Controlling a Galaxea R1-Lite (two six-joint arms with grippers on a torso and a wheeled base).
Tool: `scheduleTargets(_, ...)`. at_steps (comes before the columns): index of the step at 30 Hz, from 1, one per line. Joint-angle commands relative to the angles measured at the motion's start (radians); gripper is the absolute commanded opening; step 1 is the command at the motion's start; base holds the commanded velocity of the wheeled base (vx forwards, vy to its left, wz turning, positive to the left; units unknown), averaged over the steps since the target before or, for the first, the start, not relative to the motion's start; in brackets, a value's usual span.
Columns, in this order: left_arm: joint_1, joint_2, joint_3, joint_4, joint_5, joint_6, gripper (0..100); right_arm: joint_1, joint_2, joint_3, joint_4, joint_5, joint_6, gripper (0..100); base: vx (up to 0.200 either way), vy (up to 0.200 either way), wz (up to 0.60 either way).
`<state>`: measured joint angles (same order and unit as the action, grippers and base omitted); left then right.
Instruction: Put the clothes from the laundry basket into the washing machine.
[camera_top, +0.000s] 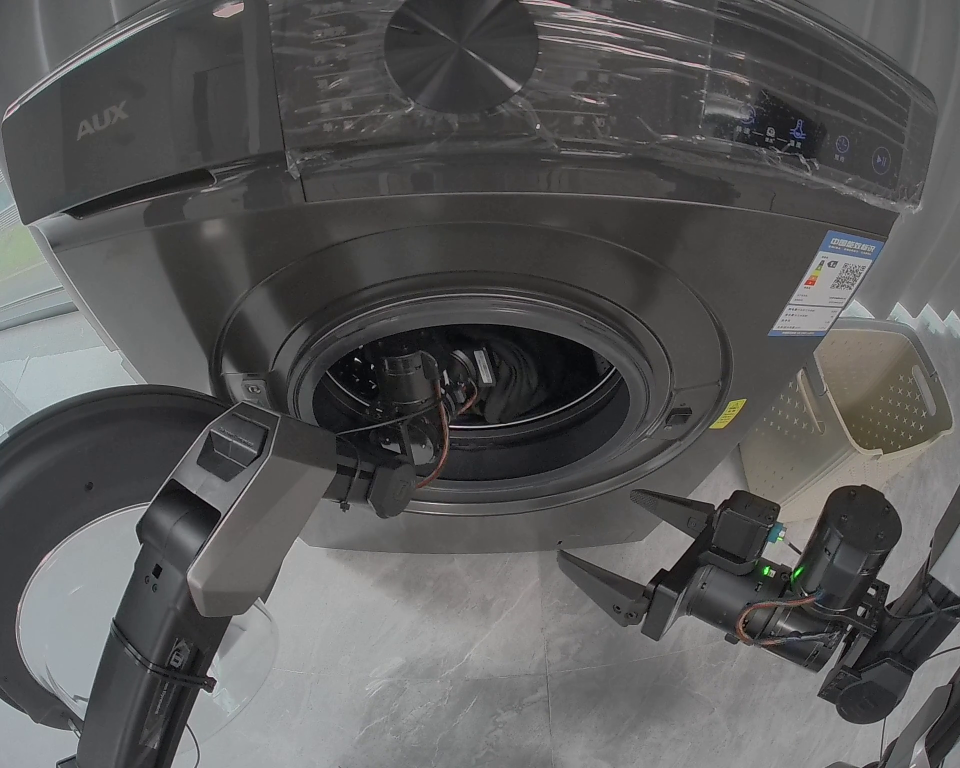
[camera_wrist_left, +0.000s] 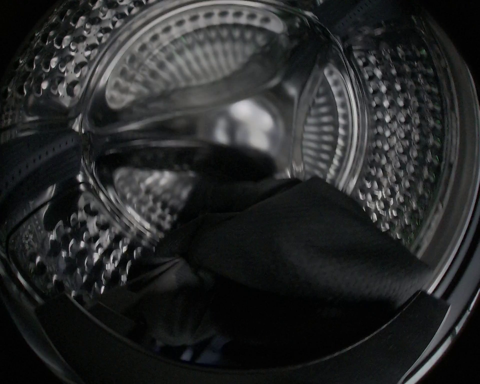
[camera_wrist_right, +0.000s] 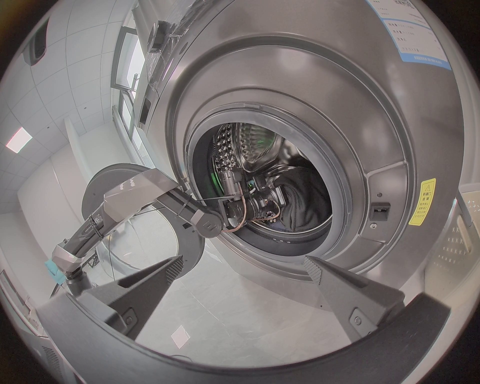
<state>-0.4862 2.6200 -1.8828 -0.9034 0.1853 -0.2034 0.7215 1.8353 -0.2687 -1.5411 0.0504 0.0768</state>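
Note:
The grey front-loading washing machine (camera_top: 480, 240) stands with its round door (camera_top: 60, 520) swung open to the left. My left arm reaches through the opening, and my left gripper (camera_top: 476, 368) is inside the drum (camera_wrist_left: 400, 125), close against dark clothes (camera_top: 520, 375). A heap of dark fabric (camera_wrist_left: 300, 240) lies on the drum floor, also visible from the right wrist as dark clothes (camera_wrist_right: 306, 200). My right gripper (camera_top: 598, 525) hangs open and holding nothing above the floor, below and right of the opening. The cream laundry basket (camera_top: 885, 400) stands to the right of the machine.
Grey tiled floor (camera_top: 450, 640) spreads in front of the machine. The open door takes up the space at the lower left. The basket (camera_wrist_right: 462, 235) sits tight against the machine's right side.

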Motion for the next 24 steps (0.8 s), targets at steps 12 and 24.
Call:
scheduleTargets(12,-0.127,-0.452,0.735,0.126,-0.102,0.059,100,-0.001,-0.008,-0.007,-0.001,-0.001,0.000,100,0.000,0.000,0.00)
scheduleTargets(24,-0.117,-0.337,0.653,-0.034,-0.095,0.070,100,0.001,-0.008,-0.010,-0.001,-0.001,0.000,100,0.000,0.000,0.00)
